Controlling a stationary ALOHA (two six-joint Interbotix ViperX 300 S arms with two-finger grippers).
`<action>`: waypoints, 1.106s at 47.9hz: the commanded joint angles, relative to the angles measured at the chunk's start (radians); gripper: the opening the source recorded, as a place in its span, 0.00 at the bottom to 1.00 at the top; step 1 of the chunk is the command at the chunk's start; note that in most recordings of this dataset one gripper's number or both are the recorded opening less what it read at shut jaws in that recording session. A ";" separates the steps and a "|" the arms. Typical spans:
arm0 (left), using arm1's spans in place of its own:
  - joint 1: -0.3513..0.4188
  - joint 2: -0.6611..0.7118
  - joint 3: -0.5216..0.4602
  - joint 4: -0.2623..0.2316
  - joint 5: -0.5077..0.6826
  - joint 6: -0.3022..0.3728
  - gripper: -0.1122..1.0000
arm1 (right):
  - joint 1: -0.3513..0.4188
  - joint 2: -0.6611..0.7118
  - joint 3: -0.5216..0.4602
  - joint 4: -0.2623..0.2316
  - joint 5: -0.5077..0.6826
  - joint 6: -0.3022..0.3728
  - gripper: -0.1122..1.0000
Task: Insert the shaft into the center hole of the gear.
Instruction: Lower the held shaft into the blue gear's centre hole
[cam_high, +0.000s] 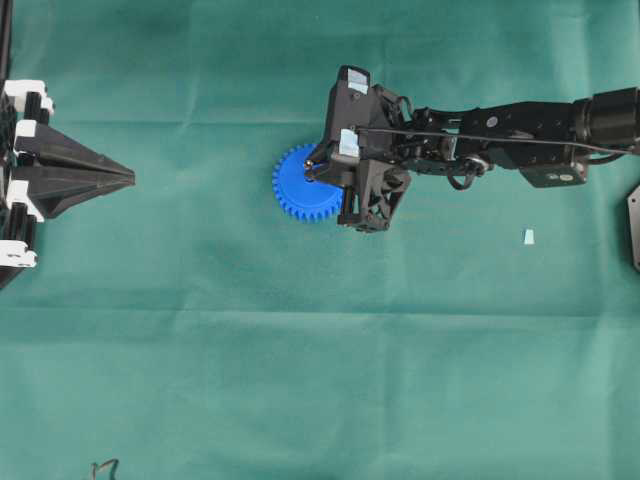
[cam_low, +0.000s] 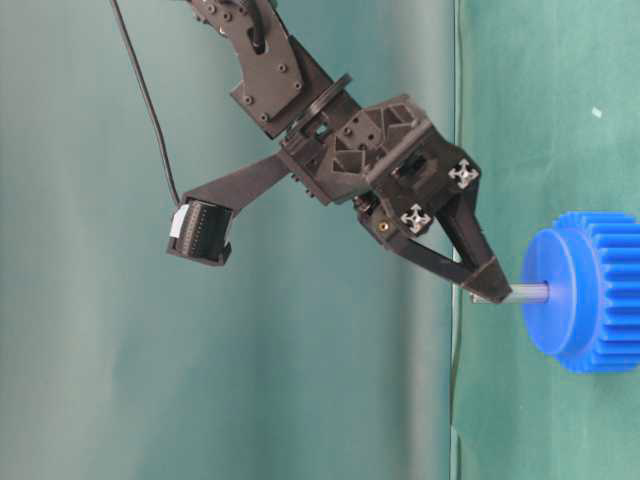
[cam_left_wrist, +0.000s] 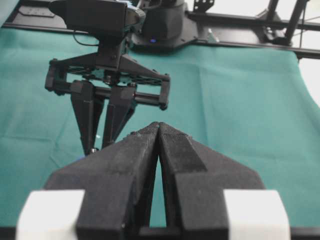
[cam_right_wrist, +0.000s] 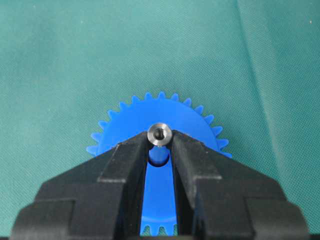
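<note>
Right pincer (cam_right_wrist: 160, 145) on shaft (cam_right_wrist: 160, 134); table-level: tip (cam_low: 540, 293) at gear (cam_low: 590, 292).

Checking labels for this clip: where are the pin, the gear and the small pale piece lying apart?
pin (cam_low: 528, 294): table-level view, bare middle.
gear (cam_high: 296, 190): overhead view, flat face.
pale piece (cam_high: 528, 237): overhead view, centre.

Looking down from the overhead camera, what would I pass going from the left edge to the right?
Left pincer → blue gear → right pincer, shut on the shaft over the gear → its black arm → small pale-blue piece, all on the green cloth.
</note>
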 joint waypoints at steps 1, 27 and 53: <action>-0.002 0.003 -0.028 0.003 -0.003 0.000 0.10 | -0.002 0.003 -0.014 0.000 -0.012 0.000 0.25; 0.000 0.003 -0.028 0.003 0.000 0.000 0.10 | 0.000 0.061 -0.009 0.000 0.009 -0.002 0.25; 0.003 0.005 -0.028 0.003 0.000 0.000 0.10 | -0.002 0.061 -0.015 0.000 0.031 0.000 0.28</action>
